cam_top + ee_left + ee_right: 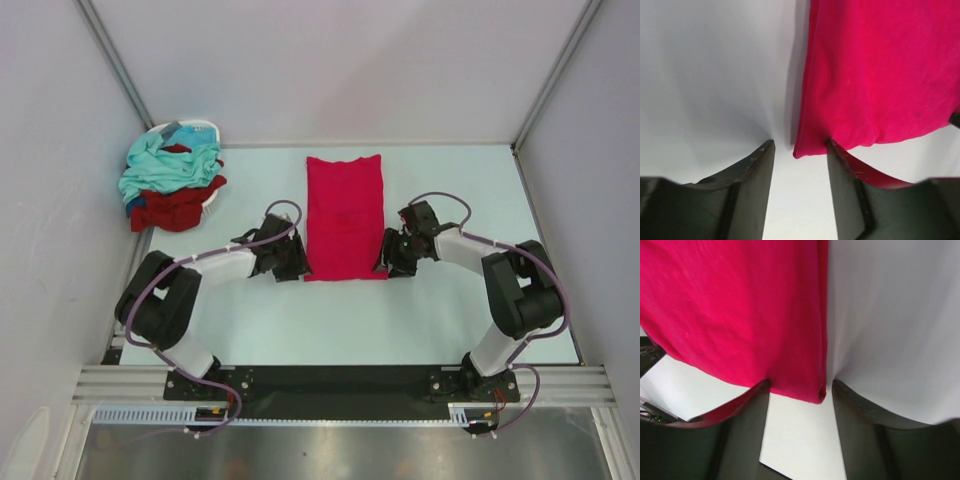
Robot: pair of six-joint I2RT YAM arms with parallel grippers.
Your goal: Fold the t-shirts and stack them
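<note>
A crimson-pink shirt lies folded in a long strip mid-table, its far end near the far edge. The left gripper and the right gripper each straddle a near corner, jaws parted and unclamped. Open surface runs to the near and right edges. Three more shirts, the teal shirt, the maroon shirt and a dark blue scrap, are heaped on one white basket in the far-left corner.

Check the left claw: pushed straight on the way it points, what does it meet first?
The near corner of the crimson-pink t-shirt, lying right at the left claw's tips; exact depth unclear.
</note>
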